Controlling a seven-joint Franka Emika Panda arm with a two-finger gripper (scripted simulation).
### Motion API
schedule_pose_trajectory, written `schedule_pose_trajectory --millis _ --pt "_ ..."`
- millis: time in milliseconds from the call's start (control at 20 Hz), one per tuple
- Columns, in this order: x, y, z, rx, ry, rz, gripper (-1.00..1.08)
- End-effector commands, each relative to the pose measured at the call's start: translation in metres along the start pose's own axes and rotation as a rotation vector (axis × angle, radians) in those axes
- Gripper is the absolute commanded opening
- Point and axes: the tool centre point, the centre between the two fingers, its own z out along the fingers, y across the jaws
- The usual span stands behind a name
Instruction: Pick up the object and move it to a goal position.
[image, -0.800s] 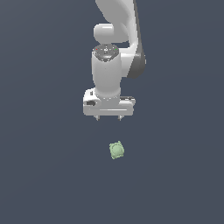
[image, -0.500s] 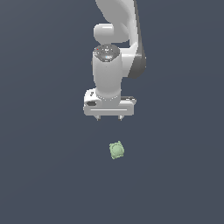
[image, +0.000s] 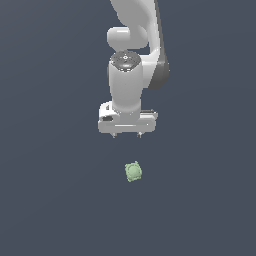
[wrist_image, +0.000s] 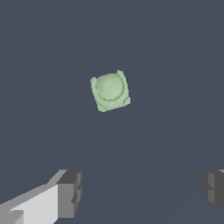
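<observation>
The object (image: 133, 171) is a small pale green blocky lump with a round raised disc on its face. It lies on the dark grey floor, in front of the arm in the exterior view. It also shows in the wrist view (wrist_image: 110, 90), lying apart from the fingers. My white gripper (image: 127, 135) points down, above and behind the object, and touches nothing. It is open and empty. In the wrist view its two grey fingertips (wrist_image: 70, 194) stand wide apart.
The flat dark grey floor (image: 50, 200) fills both views. No other objects, containers or edges show.
The gripper has shifted slightly toward the object and a little to the exterior view's right. The object has not moved.
</observation>
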Motion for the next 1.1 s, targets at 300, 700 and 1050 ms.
schedule_pose_trajectory --millis 300,700,1050 --pt "0.014 -0.003 0.012 -0.003 -0.005 -0.038 1.0" --pt "0.045 -0.01 0.042 -0.007 -0.016 -0.127 1.0" --pt "0.071 -0.018 0.076 -0.006 -0.026 -0.213 1.0"
